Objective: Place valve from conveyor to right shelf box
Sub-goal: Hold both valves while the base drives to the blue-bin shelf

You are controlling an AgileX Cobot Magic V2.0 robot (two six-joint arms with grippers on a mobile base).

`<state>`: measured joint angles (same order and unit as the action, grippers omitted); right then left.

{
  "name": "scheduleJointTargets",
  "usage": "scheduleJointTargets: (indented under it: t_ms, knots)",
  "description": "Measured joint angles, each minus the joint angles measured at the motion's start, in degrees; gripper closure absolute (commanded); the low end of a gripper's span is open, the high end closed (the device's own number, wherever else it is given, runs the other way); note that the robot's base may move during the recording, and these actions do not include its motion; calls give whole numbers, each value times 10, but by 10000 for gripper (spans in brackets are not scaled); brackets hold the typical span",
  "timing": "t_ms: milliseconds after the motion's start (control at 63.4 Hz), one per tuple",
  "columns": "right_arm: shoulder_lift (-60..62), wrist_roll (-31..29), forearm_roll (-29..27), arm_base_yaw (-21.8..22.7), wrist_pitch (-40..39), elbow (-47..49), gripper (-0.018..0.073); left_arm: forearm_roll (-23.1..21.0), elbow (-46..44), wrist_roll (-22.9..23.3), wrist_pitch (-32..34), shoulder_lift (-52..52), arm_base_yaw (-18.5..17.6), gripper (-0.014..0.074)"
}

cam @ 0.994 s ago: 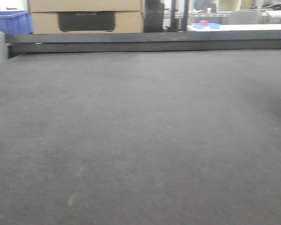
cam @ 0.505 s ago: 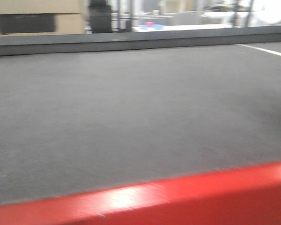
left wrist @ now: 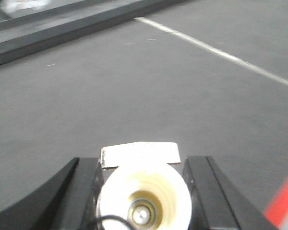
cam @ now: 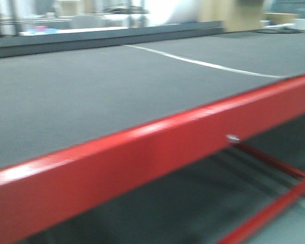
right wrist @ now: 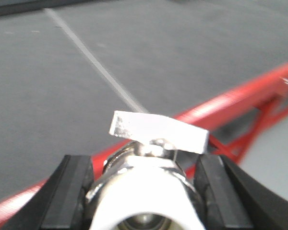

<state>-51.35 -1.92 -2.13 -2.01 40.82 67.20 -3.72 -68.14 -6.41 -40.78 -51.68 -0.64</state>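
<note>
Valve [right wrist: 156, 132] pinched in R claw [right wrist: 143, 167], 2nd valve [left wrist: 144, 194] in L claw [left wrist: 141, 167]

The left gripper [left wrist: 143, 162] points toward 12 o'clock in its wrist view, with its two black fingers [left wrist: 81, 191] rising from 7 and 5 o'clock. The jaws stand closed against a cream valve [left wrist: 143, 199], one finger touching each flank. The right gripper [right wrist: 144, 162] also aims at 12 o'clock, with its black fingers [right wrist: 69, 191] at 7 and 5 o'clock. Its jaws are clamped on a metal-handled valve [right wrist: 149, 189], whose body fills the gap between them. Both wrist views are slightly blurred.
</note>
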Motion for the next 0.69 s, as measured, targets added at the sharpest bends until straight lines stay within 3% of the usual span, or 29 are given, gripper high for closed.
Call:
scheduleJointTargets:
  t_ms: [694]
  knots:
    - [0,0,0,0,0,0,713,-1,0,0,0,0,0,708]
